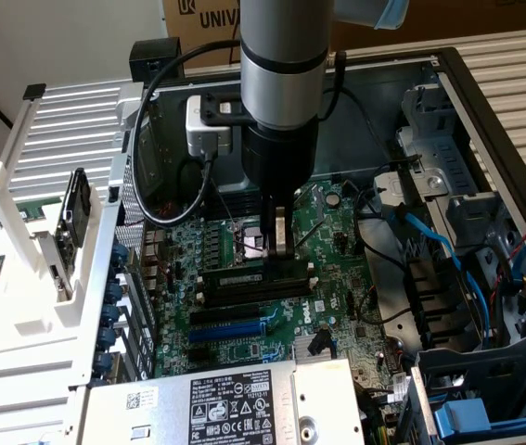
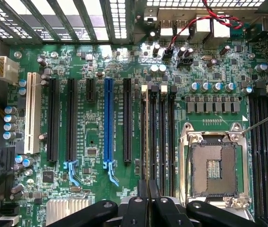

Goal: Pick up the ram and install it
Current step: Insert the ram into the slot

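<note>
**Gripper at the memory slots, ram held edge-on**

Nearest the wrist camera, the gripper [image 2: 148,189] is clamped on the ram [image 2: 147,137], one finger against each face of the stick. The ram runs straight out ahead of the fingertips, seen edge-on, in line with one of the memory slots [image 2: 162,137]. I cannot tell whether its lower edge has entered the slot or sits just above it.

To do this step well, I judge that the stick must stay upright and parallel to the slot. The white latches [image 2: 163,88] at the far end should stand open, and the press should be even so that neither end goes in first.

Sideways room is scant, since the neighbouring slots lie just beside the ram. On one flank of the gripper the CPU socket [image 2: 214,165] is near, with its raised metal frame. On the other flank the blue expansion slot [image 2: 108,123] lies farther off. Beyond the far end of the ram stand small capacitors [image 2: 158,68]. In the exterior view a black cable [image 1: 145,139] loops down beside the wrist and could snag. Above the gripper the case is open.
</note>
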Robot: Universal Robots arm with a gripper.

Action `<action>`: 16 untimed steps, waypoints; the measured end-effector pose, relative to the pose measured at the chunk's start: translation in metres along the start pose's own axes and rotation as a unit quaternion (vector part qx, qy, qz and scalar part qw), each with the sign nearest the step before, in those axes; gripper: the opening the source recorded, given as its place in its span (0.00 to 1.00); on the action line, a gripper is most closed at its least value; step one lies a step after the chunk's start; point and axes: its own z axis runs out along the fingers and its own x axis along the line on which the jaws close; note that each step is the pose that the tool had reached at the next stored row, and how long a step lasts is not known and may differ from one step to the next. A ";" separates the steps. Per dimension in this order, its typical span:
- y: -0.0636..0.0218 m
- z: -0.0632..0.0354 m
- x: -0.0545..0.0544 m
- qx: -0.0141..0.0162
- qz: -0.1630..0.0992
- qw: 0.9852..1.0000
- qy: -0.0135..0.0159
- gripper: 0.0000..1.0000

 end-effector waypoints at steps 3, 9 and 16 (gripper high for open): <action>0.0000 0.0008 0.000 0.000 0.000 1.000 0.002 0.12; 0.0000 0.0010 0.000 0.000 0.000 1.000 0.002 0.12; -0.0004 0.0031 0.000 0.000 0.000 1.000 0.002 0.12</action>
